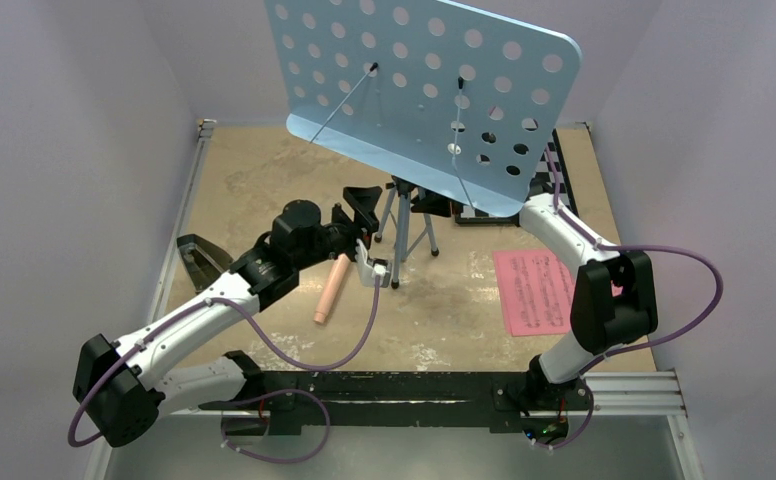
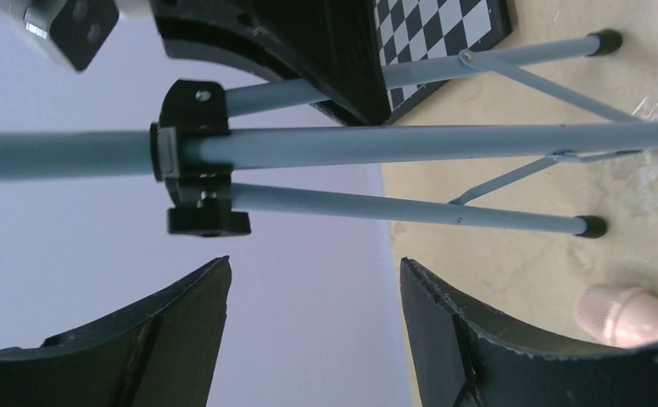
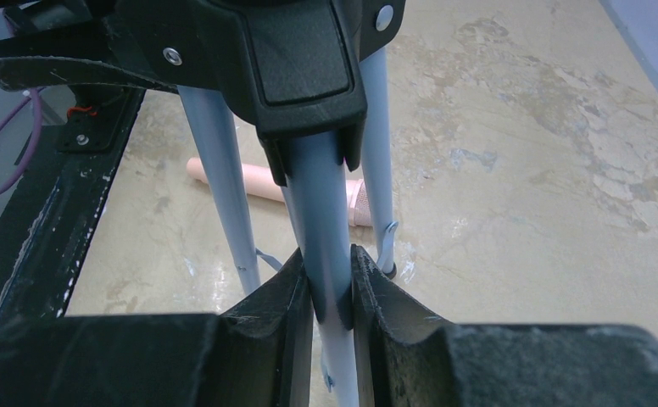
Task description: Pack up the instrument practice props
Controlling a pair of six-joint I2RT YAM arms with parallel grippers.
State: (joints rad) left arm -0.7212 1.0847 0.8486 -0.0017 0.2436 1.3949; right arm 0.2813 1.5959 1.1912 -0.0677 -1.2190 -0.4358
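The light-blue perforated music stand point(image 1: 424, 90) stands on its tripod point(image 1: 404, 235) at mid-table. My right gripper point(image 3: 330, 284) is shut on one of the stand's tripod legs, below the black hub; in the top view the desk hides most of it. My left gripper point(image 1: 367, 235) is open and empty, just left of the tripod legs point(image 2: 410, 212), touching nothing. The peach-pink microphone point(image 1: 331, 290) lies on the table beside the left gripper. A pink sheet-music page point(image 1: 534, 290) lies flat at the right. The small black metronome point(image 1: 201, 262) sits at the table's left edge.
A black-and-white chessboard point(image 1: 556, 160) lies at the back right, partly behind the stand's desk. Purple walls close in the table on three sides. A black rail point(image 1: 414, 385) carries both arm bases along the near edge.
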